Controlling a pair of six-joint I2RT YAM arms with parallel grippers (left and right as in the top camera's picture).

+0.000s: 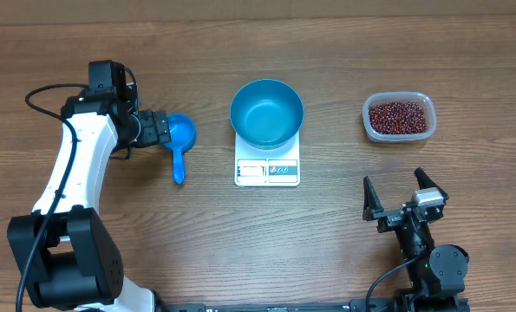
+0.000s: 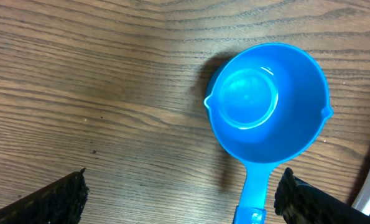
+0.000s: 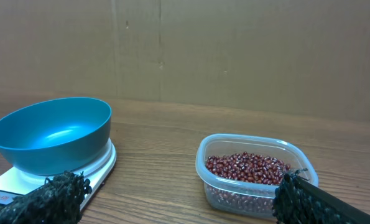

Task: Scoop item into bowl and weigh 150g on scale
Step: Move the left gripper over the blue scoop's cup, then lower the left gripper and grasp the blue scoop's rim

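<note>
overhead. table (image 1: 327, 251), wood grain. scale (image 1: 267, 172) at centre, white, display edge toward the robot. bowl (image 1: 267, 117) seated on the scale, teal, empty. tub (image 1: 399, 95), clear plastic, well to the right of the scale, holding the beans (image 1: 400, 118) — none seen elsewhere. scoop (image 1: 181, 137), bright blue, flat on the table left of the scale, cup away from the robot, handle toward it. left gripper (image 1: 165, 130) over the cup's left edge, spread wide, nothing held. right gripper (image 1: 395, 182) near the front edge, on the robot's side of the tub, spread wide, nothing held.

left wrist. scoop cup from straight above, empty, resting on the wood; handle off the bottom edge. fingers (image 2: 57, 198) in the lower corners, far apart, handle close by the right-hand one; no contact apparent.

right wrist. bowl on scale at left, tub of beans at right, both ahead of the fingers, both untouched.

step in hand, as judged: taking up the scoop — no scooping or weighing begun. next move: lower over the handle, centre it between the fingers, close firmly, keep the cup level for the trip to the tub.
</note>
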